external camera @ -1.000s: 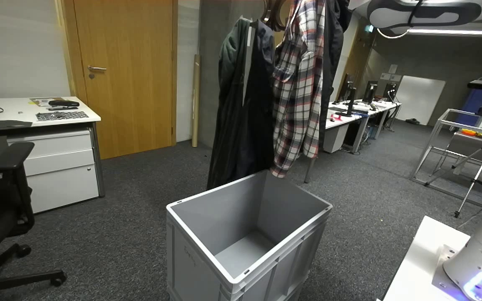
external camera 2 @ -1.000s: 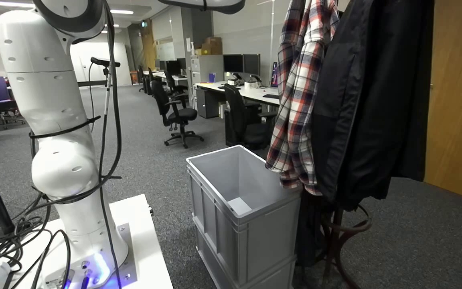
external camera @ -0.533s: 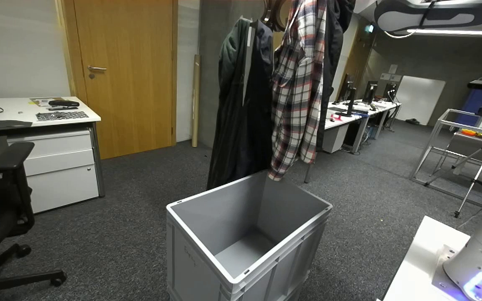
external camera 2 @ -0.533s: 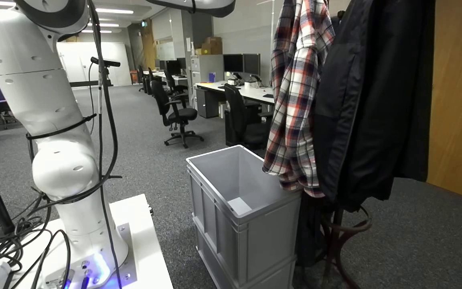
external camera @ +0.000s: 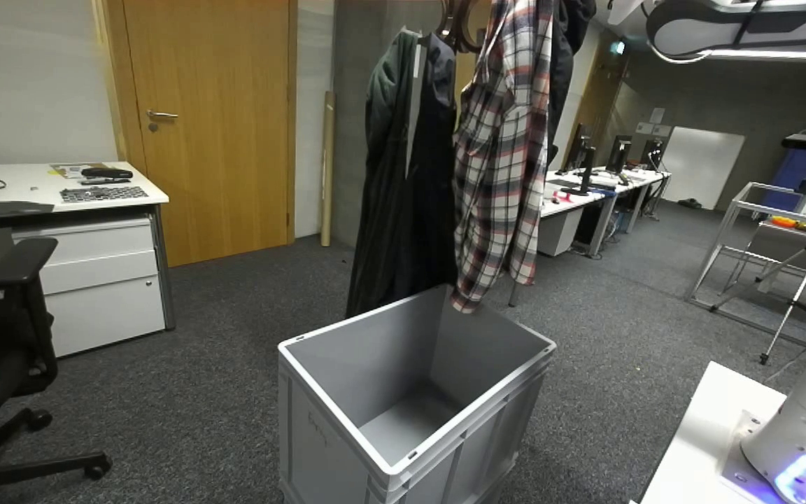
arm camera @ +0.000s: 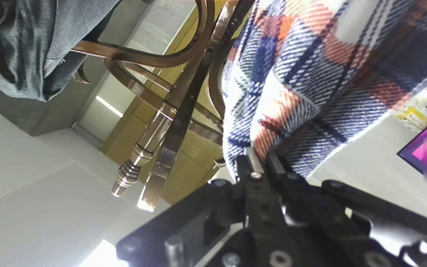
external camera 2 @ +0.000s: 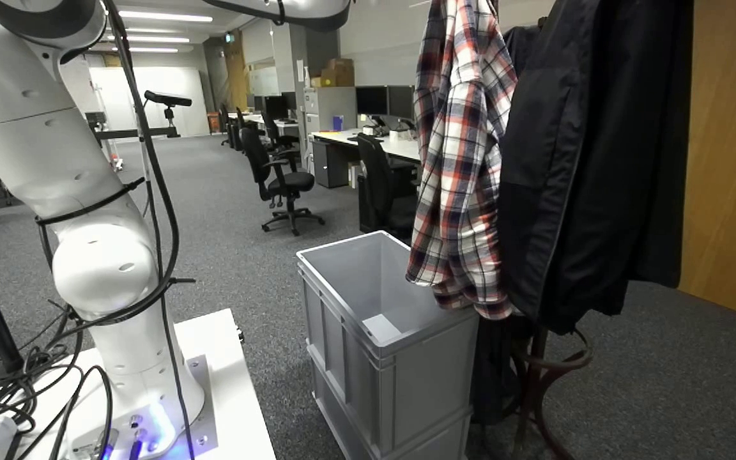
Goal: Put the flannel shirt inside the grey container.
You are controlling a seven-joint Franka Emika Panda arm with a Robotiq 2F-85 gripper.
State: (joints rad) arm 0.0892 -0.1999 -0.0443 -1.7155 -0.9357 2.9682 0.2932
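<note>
The red, white and dark flannel shirt (external camera: 501, 161) hangs long and loose in both exterior views. In the wrist view my gripper (arm camera: 261, 157) is shut on a fold of the shirt (arm camera: 310, 74), its fingers close together with cloth between them. Neither exterior view takes in the gripper, which is above the frame. Below stands the grey container (external camera: 336, 434), open at the top with a bare floor inside. The shirt's lower end overlaps a corner of the grey container (external camera 2: 432, 383) in both exterior views; whether it is inside the rim I cannot tell.
A black jacket (external camera 2: 591, 166) hangs right beside the shirt on a dark wooden coat stand (arm camera: 176, 111). Other dark garments (external camera: 403, 182) hang behind the container. The white robot table (external camera 2: 234, 383) stands close to the container. An office chair (external camera: 11, 336) is off to one side.
The shirt has shifted away from the black jacket toward the robot's side and hangs slightly lower. The arm has drawn back with it. The container has stayed put.
</note>
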